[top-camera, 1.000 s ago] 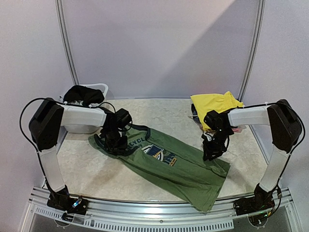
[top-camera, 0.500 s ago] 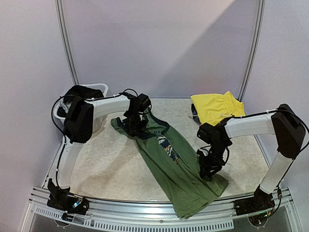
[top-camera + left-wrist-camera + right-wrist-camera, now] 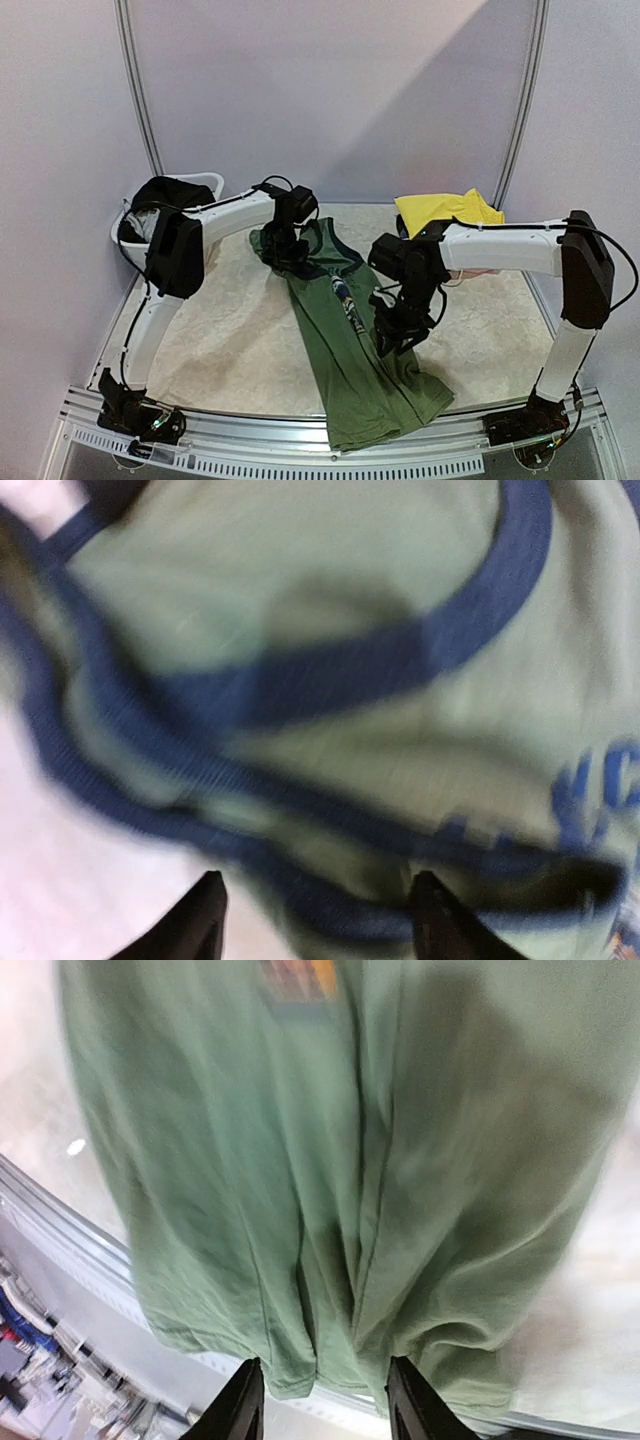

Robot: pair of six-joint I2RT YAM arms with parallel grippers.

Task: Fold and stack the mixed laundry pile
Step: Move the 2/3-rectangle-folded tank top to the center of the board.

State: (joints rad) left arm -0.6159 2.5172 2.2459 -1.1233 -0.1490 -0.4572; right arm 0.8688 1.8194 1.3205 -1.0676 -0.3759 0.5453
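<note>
The olive-green T-shirt (image 3: 350, 360) with navy trim lies lengthwise from the table's middle down to the front edge, its chest graphic (image 3: 345, 295) folded into a narrow strip. My left gripper (image 3: 283, 252) is at the navy collar (image 3: 330, 670), its fingers apart over the fabric (image 3: 320, 915); this view is blurred. My right gripper (image 3: 393, 335) is on the shirt's right side near the hem, its fingers apart over bunched green cloth (image 3: 322, 1400). The bright yellow garment (image 3: 445, 212) lies at the back right. Black and grey pieces (image 3: 165, 195) fill the tub.
The white plastic tub (image 3: 208, 183) stands at the back left. The metal front rail (image 3: 300, 455) runs along the near table edge, and the shirt's hem hangs over it (image 3: 290, 1370). Cables and floor show below the rail in the right wrist view (image 3: 30, 1330).
Both arms swung the shirt from a diagonal lie to almost lengthwise. The left gripper moved back and right with the collar. The right gripper moved left with the lower part.
</note>
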